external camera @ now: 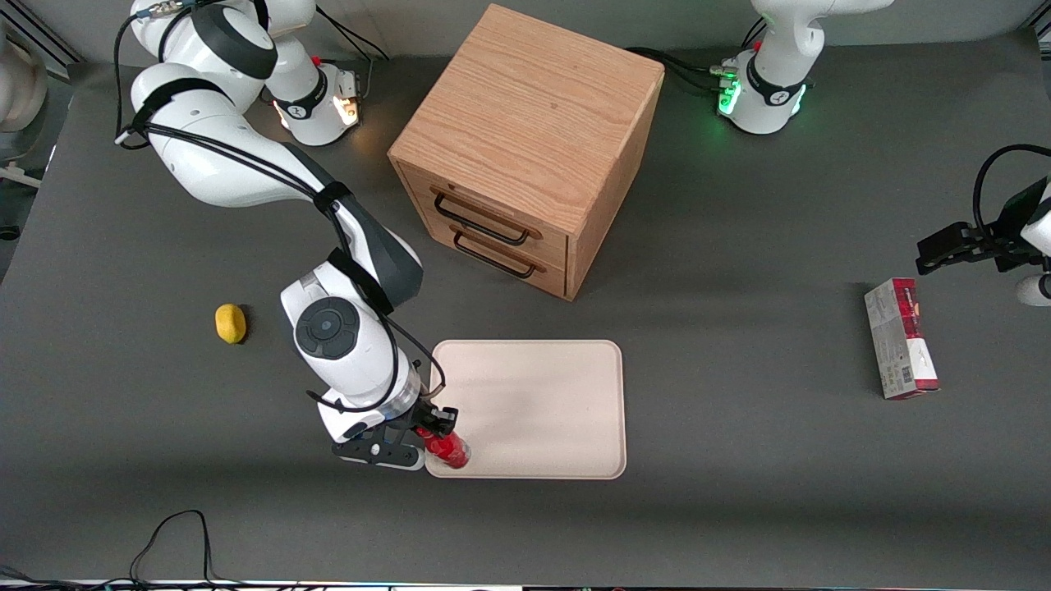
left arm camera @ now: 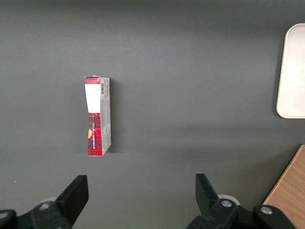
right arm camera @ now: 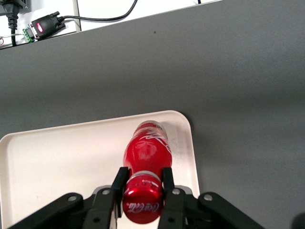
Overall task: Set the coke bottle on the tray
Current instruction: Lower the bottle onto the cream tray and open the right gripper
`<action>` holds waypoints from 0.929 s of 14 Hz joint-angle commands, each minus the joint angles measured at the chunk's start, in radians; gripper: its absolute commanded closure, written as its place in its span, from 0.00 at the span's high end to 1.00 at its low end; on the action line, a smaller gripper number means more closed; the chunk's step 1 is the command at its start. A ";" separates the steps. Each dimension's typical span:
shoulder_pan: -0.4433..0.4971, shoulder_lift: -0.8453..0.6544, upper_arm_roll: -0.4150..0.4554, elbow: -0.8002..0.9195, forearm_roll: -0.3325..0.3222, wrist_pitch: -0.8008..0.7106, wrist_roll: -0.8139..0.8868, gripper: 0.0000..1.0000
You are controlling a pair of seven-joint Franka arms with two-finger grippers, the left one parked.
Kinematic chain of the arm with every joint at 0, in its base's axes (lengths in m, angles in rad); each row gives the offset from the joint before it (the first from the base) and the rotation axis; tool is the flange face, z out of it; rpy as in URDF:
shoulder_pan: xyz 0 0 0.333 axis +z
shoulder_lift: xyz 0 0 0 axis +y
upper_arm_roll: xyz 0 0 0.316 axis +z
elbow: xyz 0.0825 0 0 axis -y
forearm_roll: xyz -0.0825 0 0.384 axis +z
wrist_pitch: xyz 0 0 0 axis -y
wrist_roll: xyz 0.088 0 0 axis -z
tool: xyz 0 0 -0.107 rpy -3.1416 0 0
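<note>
The coke bottle is a small red bottle with a red cap. My right gripper is shut on its neck and holds it upright over the corner of the tray that lies nearest the front camera, toward the working arm's end. In the right wrist view the black fingers press both sides of the bottle just under its cap, with the gripper above the cream tray. Whether the bottle's base touches the tray is hidden.
A wooden two-drawer cabinet stands farther from the front camera than the tray. A small yellow lump lies toward the working arm's end. A red-and-grey carton lies toward the parked arm's end, also seen in the left wrist view.
</note>
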 commanded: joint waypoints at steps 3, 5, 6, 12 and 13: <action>0.010 0.036 0.012 0.024 -0.059 0.017 0.010 0.31; 0.010 0.036 0.012 0.017 -0.094 0.017 0.013 1.00; 0.010 0.036 0.012 0.013 -0.123 0.017 0.019 1.00; 0.032 -0.040 -0.014 0.003 -0.102 0.010 0.056 1.00; 0.038 -0.095 -0.055 -0.028 -0.047 -0.036 0.052 1.00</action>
